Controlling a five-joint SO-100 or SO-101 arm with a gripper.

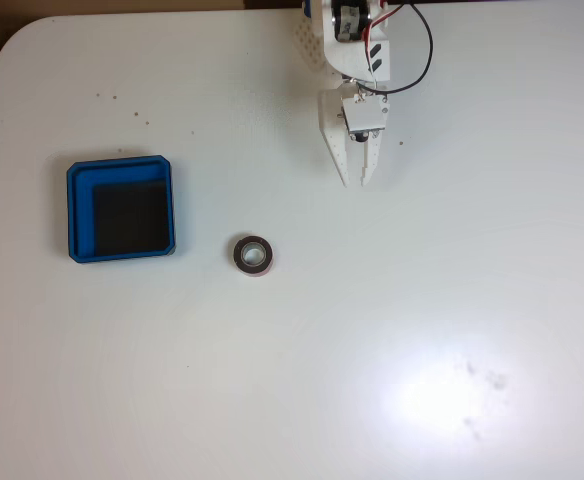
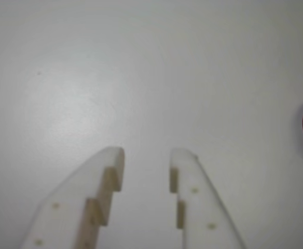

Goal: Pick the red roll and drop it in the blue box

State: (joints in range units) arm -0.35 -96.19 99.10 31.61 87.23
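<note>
Tool: in the view from above we see the tool near the tabletop's far edge; in the view that rides on it, its fingers are spread with nothing between.
Red roll: we find the red roll flat on the tabletop, well apart from the tool.
Blue box: the blue box sits left of the roll, nothing inside.

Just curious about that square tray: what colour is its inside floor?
Black, inside a bright blue rim; the blue box shows best in the view from above.
</note>
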